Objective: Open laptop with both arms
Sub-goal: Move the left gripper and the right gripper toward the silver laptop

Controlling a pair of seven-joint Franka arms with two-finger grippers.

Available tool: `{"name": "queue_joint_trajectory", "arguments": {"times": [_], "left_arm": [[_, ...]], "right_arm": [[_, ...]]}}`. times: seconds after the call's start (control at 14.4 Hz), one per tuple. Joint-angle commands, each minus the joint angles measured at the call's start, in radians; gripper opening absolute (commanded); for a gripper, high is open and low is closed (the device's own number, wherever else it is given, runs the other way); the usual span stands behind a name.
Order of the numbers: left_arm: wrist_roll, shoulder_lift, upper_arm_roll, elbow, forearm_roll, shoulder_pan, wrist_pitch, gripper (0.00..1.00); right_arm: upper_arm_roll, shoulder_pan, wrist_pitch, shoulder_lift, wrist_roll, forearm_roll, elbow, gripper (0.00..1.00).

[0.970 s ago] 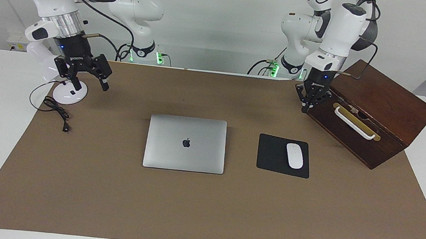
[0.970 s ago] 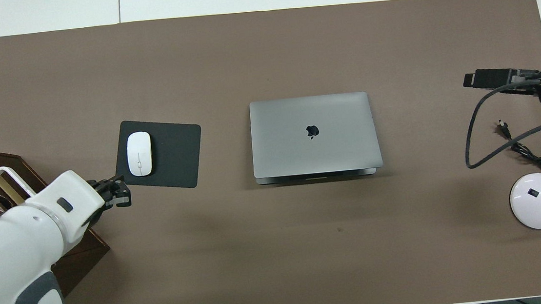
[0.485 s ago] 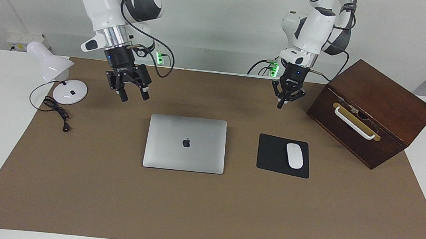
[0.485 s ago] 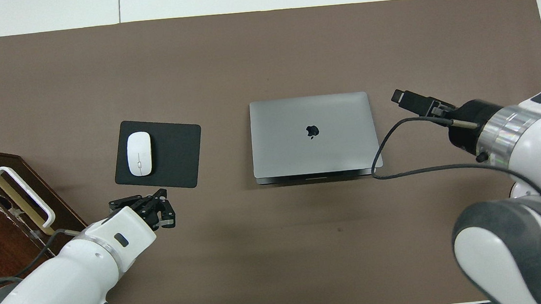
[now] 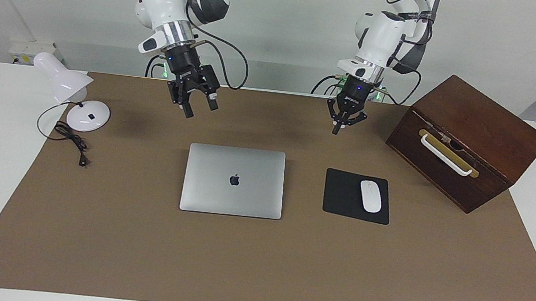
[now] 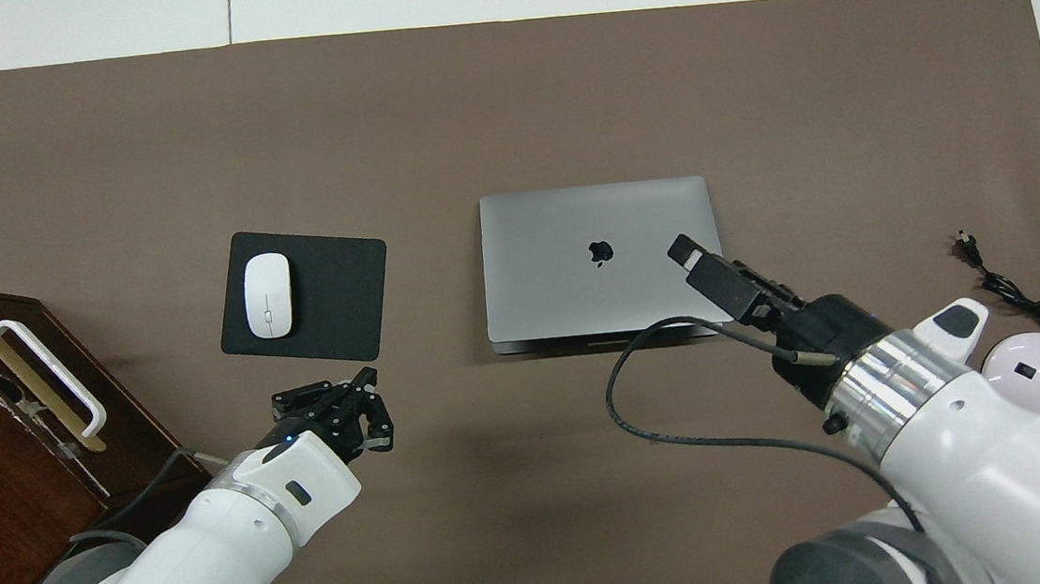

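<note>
Both grippers hang in the air on the robots' side of the laptop, and neither touches it. Your right gripper [image 5: 198, 103] is over the brown mat just off the lid corner nearest the robots, toward the right arm's end of the desk, with its fingers spread and nothing between them. Your left gripper [image 5: 343, 123] is over bare mat, nearer to the robots than the black mouse pad [image 5: 344, 193], and I cannot tell how its fingers stand. From both, the laptop [image 5: 234, 180] lies farther from the robots and down: closed, flat on the mat at the middle of the desk, its long axis running across from one arm's end to the other. The overhead view shows a thin seam with a notch along the edge nearest the robots, so I judge that is where the lid lifts. The right gripper looks closer to it.
</note>
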Motion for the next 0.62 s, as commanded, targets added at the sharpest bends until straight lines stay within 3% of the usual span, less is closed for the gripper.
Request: {"name": "queue_joint_trajectory", "arguments": {"times": [0.0, 0.35, 0.55], "left_arm": [[-0.005, 0.094, 0.013, -0.016, -0.014, -0.054, 0.151, 0.00], [-0.005, 0.304, 0.013, -0.016, -0.014, -0.109, 0.410, 0.00], [-0.005, 0.347, 0.013, -0.012, -0.012, -0.117, 0.461, 0.00]], "right_arm": [[0.003, 0.075, 0.069, -0.030, 0.006, 0.160, -0.037, 1.00], [0.076, 0.089, 0.124, -0.024, -0.024, 0.475, -0.060, 1.00], [0.084, 0.113, 0.132, -0.022, -0.127, 0.697, -0.062, 1.00]]}}
